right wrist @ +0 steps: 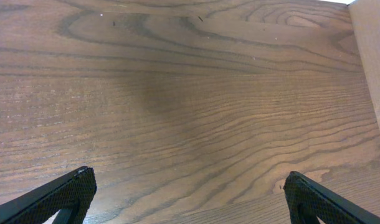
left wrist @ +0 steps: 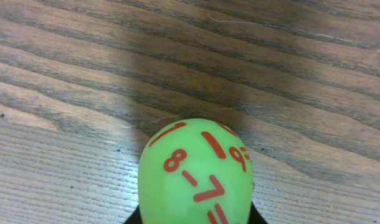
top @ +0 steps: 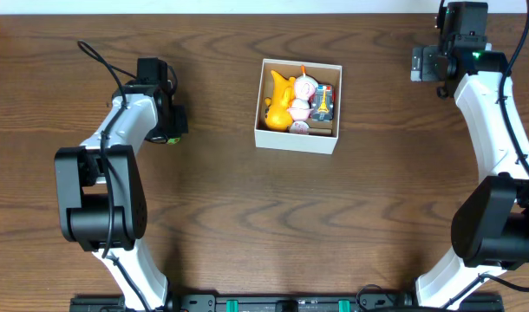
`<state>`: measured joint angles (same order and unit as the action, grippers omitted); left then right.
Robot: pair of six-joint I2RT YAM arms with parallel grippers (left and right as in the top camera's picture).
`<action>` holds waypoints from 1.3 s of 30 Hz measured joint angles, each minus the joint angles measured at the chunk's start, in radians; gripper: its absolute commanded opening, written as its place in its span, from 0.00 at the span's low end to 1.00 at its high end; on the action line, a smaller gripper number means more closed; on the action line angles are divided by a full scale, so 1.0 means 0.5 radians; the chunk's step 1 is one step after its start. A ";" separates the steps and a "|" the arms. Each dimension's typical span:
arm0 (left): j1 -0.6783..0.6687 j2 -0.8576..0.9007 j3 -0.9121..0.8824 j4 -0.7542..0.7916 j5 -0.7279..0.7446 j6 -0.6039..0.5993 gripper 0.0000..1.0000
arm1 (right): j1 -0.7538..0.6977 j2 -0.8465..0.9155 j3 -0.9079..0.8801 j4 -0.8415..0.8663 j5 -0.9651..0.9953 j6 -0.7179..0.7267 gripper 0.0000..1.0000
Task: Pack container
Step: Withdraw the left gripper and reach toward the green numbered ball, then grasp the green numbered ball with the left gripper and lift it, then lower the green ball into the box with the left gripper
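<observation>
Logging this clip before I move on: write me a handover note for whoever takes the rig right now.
Left gripper: shut on the green numbered egg, held over the table, left of the container.
Right gripper: open, empty, over bare wood at the far right.
Done: the yellow toy and several small toys lie in the container.
Left: carry the egg over and release it inside. No other loose toy is visible.

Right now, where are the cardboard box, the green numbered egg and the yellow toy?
cardboard box (top: 297, 141): overhead view, white front wall.
green numbered egg (left wrist: 196, 174): left wrist view, rounded top.
yellow toy (top: 279, 102): overhead view, its body.
</observation>
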<state>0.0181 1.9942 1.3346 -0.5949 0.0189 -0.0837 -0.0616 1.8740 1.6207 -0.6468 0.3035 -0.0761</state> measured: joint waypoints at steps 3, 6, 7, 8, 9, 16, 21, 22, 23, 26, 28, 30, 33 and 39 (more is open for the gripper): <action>0.000 0.007 0.043 -0.063 0.001 0.005 0.06 | 0.000 0.000 0.000 0.000 0.000 0.000 0.99; -0.003 0.008 0.133 -0.182 0.010 0.005 0.06 | 0.000 0.000 0.000 0.000 0.000 -0.001 0.99; -0.005 0.006 0.171 -0.211 0.025 0.005 0.06 | 0.000 0.000 0.000 -0.001 0.000 0.000 0.99; -0.009 0.002 0.220 -0.234 0.052 0.005 0.06 | 0.000 0.000 0.000 0.000 0.000 -0.001 0.99; -0.014 -0.003 0.268 -0.248 0.087 0.005 0.06 | 0.000 0.000 0.000 -0.001 0.000 -0.001 0.99; -0.087 -0.201 0.629 -0.233 0.456 0.053 0.06 | 0.000 0.000 0.000 0.000 0.000 -0.001 0.99; -0.170 -0.338 0.863 -0.190 0.719 0.164 0.06 | 0.000 0.000 0.000 0.000 0.000 -0.001 0.99; -0.194 -0.350 0.877 -0.187 0.748 0.181 0.06 | 0.000 0.000 0.000 0.000 0.000 -0.001 0.99; -0.218 -0.356 0.882 -0.187 0.770 0.200 0.06 | 0.000 0.000 0.000 0.000 0.000 -0.001 0.99; -0.319 -0.342 0.880 -0.196 0.812 0.267 0.06 | 0.000 0.000 0.000 -0.001 0.000 0.000 0.99; -0.399 -0.320 0.880 -0.197 0.832 0.320 0.06 | 0.000 0.000 0.000 0.000 0.000 -0.001 0.99; -0.484 -0.304 0.880 -0.195 0.844 0.366 0.06 | 0.000 0.000 0.000 0.000 0.000 0.000 0.99; -0.606 -0.295 0.879 -0.191 0.849 0.430 0.06 | 0.000 0.000 0.000 0.000 0.000 0.000 0.99; -0.816 -0.282 0.879 -0.195 0.855 0.531 0.06 | 0.000 0.000 0.000 0.000 0.000 0.000 0.99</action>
<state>-0.3897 1.8534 1.7741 -0.6922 0.4461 0.1818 -0.0616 1.8740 1.6207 -0.6468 0.3035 -0.0761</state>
